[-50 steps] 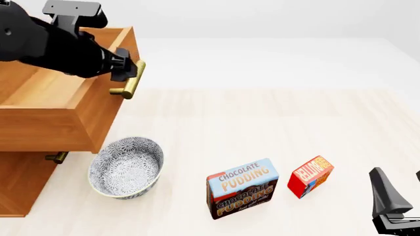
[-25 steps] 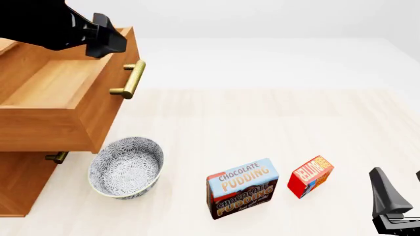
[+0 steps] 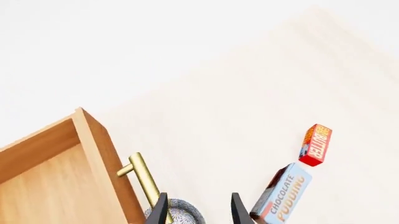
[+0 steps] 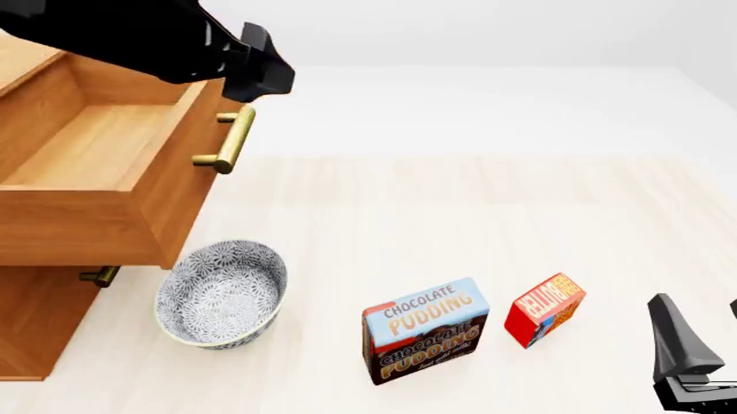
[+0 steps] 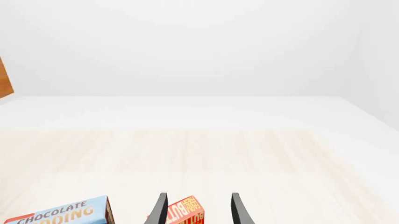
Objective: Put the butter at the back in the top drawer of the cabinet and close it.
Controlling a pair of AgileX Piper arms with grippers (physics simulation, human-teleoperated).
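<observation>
The butter (image 4: 544, 309), a small red-orange box, stands on the table at the front right, just right of the pudding box. It also shows in the right wrist view as the butter (image 5: 181, 212), partly between the fingers' lines. The right gripper (image 4: 702, 335) is open, low at the front right corner and short of the butter. The cabinet (image 4: 34, 319) stands at the left with its top drawer (image 4: 173, 198) pulled out and showing nothing inside. Above the brass handle (image 4: 227, 142) hovers the left gripper (image 4: 268, 78), open and holding nothing; its fingers (image 3: 160, 210) show apart in the left wrist view.
A patterned grey bowl (image 4: 221, 291) sits on the table under the open drawer's front. The blue-and-brown Chocolate Pudding box (image 4: 424, 329) stands between bowl and butter. A lower drawer's handle (image 4: 99, 276) pokes out beneath the open drawer.
The left gripper has come off the top drawer's handle, risen, and swung to the right above it. The drawer, boxes, bowl and right arm have not moved.
</observation>
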